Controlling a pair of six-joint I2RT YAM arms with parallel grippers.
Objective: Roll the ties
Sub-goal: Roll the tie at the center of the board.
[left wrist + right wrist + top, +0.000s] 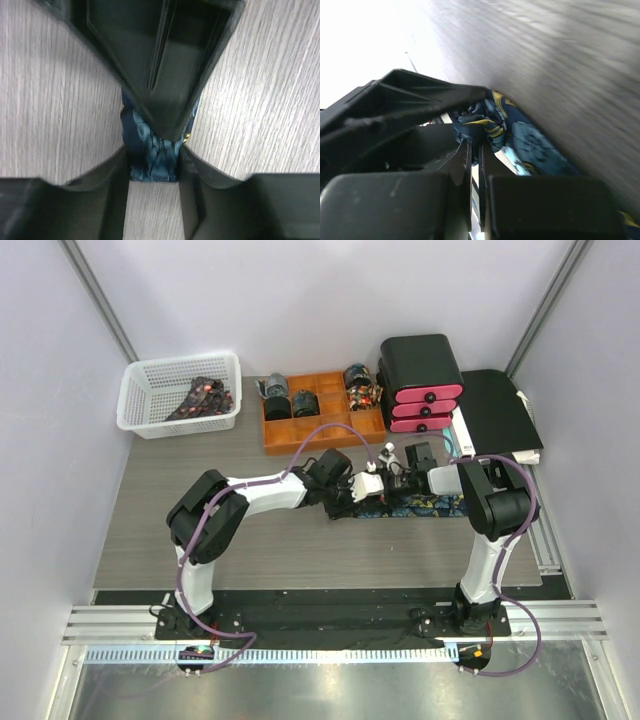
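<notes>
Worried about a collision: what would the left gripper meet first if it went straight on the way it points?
Most likely the right gripper, close ahead and pointing back at it, tips at the tie the left gripper is letting go of.

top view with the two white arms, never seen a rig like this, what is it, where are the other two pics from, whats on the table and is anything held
Those are two robot arms bolted to the near edge of a table, seen by a fixed camera above and behind them. The other two pictures come from small cameras on the wrists, so each shows its own black fingers up close. On the table are a white basket of loose ties, an orange tray holding rolled ties, a black-and-pink drawer unit, and one blue patterned tie between the arms. The left gripper is opening around that tie. The right gripper is shut with its tips at the fabric, most likely pinching it.
</notes>
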